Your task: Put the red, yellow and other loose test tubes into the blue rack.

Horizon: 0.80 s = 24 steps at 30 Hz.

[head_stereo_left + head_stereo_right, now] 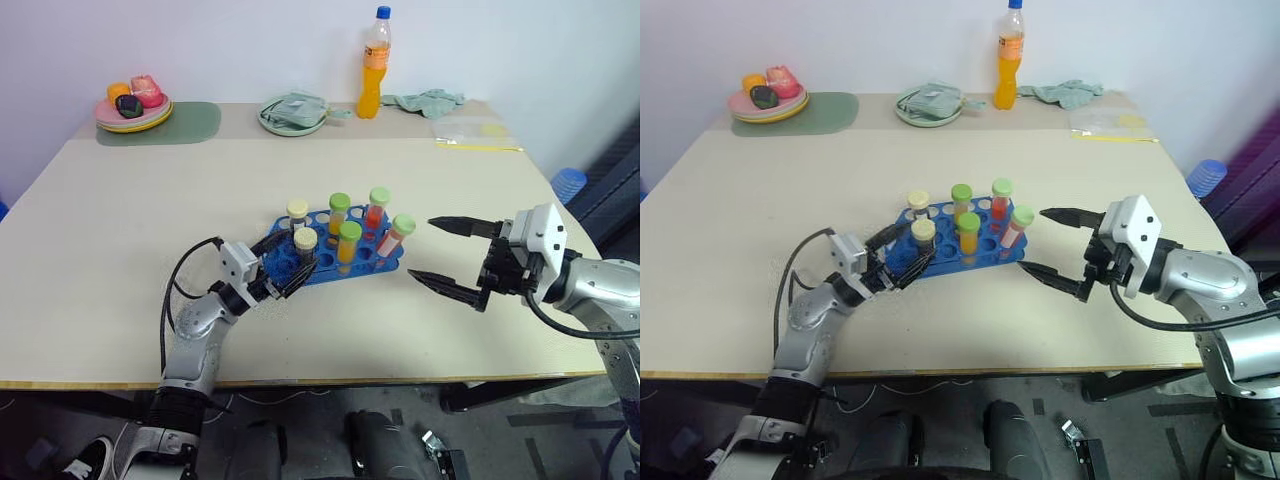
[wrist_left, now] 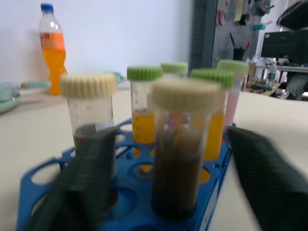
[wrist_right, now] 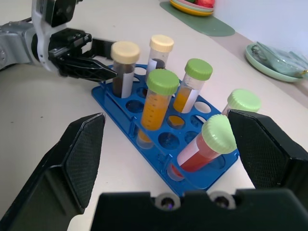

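The blue rack [image 1: 385, 263] lies at the table's middle with several capped test tubes standing in its holes: cream-capped dark ones, green-capped yellow ones and green-capped red ones. My left gripper [image 1: 298, 262] is at the rack's left end, open, with its fingers [image 2: 86, 178] on either side of a cream-capped dark tube [image 2: 179, 159] that stands in the rack. The fingers are apart from that tube. My right gripper [image 1: 422, 248] hovers open just right of the rack, holding nothing, with a tilted red tube [image 3: 204, 147] nearest to it.
Along the far edge of the table stand an orange drink bottle [image 1: 374, 65], a plate of food [image 1: 133, 108] on a green mat [image 1: 185, 122], a bowl with a cloth [image 1: 293, 112], a crumpled cloth [image 1: 428, 100] and a plastic bag [image 1: 470, 132].
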{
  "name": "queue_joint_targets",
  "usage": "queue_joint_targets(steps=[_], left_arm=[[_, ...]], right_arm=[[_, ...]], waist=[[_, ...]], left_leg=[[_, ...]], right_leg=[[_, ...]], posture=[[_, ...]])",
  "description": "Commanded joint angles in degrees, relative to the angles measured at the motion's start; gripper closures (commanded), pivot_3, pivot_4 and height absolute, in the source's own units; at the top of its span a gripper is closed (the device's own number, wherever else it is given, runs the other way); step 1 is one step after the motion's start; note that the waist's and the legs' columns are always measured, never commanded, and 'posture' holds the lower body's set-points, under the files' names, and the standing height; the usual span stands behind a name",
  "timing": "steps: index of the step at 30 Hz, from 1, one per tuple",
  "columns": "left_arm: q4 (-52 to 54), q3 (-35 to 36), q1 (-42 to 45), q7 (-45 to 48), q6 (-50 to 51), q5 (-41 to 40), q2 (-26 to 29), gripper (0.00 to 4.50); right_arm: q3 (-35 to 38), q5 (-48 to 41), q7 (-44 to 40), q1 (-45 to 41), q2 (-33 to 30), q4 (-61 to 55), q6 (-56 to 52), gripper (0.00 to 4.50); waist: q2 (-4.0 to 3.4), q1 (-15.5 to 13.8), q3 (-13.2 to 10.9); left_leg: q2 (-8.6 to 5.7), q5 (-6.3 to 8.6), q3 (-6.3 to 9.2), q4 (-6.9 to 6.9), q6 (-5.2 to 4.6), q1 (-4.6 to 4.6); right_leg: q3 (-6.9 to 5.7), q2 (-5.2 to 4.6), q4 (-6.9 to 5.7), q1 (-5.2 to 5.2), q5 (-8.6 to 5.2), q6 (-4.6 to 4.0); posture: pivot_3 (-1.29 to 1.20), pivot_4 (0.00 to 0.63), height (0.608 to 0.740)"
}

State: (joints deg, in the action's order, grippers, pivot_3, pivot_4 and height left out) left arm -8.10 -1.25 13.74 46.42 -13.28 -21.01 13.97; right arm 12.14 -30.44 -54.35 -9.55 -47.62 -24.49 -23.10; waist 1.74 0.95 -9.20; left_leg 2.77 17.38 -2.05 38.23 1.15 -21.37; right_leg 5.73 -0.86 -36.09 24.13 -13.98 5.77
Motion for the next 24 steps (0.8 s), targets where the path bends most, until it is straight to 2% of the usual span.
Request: queue_joint_targets(steps=[1,3,7,12,17,24], left_arm=[[6.62,2.31,-1.80,2.79,4.29,-4.48,3.91,0.04],[9.18,3.22,-3.03,4.71,7.25,-6.83,6.66,0.04],[14.70,8.49,-5.55,10.07,16.85,-14.89,16.11,0.04],[13.09,15.26,-4.73,15.48,21.95,-18.91,25.61,0.04],[9.77,17.88,-2.59,20.61,21.97,-18.14,30.44,0.04],[6.22,19.22,1.01,22.95,22.18,-17.41,33.03,0.04]], right_arm=[[0.92,-0.02,-0.05,0.54,0.53,-0.35,1.79,0.00],[0.84,-0.04,-0.22,1.00,0.75,-0.22,2.11,0.00],[0.50,-0.81,-1.02,2.19,1.68,0.63,2.54,0.00],[-1.48,-1.06,-0.58,1.95,3.34,-0.58,2.21,0.00],[-1.85,-1.69,-1.14,2.76,3.38,-1.46,1.82,0.00],[-3.43,-1.29,1.15,2.14,5.54,-1.80,1.92,0.00]], waist=[[0.00,0.10,0.00],[-0.01,0.16,0.00],[0.01,0.16,-0.02],[-0.03,0.17,-0.04],[-0.03,-0.05,-0.05],[-0.03,0.06,-0.05]], left_leg=[[0.02,0.00,0.00,0.00,0.00,0.00],[0.06,0.00,0.00,-0.02,0.00,0.01],[0.08,0.00,-0.02,-0.02,0.00,0.00],[0.10,0.00,-0.04,-0.03,0.00,-0.01],[0.08,0.00,-0.09,-0.03,0.00,-0.04],[0.09,0.00,-0.10,-0.05,0.00,-0.05]], right_leg=[[0.00,0.01,0.00,0.00,0.00,0.00],[0.00,0.04,-0.01,0.02,-0.02,-0.04],[0.00,0.04,-0.01,0.05,-0.10,-0.17],[0.00,0.04,0.00,0.12,-0.13,-0.21],[0.00,0.01,0.01,0.14,-0.17,-0.28],[0.00,0.02,0.01,0.17,-0.18,-0.29]], posture=[[0.00,0.150,0.740],[0.00,0.150,0.740],[0.00,0.150,0.740],[0.00,0.150,0.740],[0.00,0.150,0.740],[0.00,0.150,0.740]])
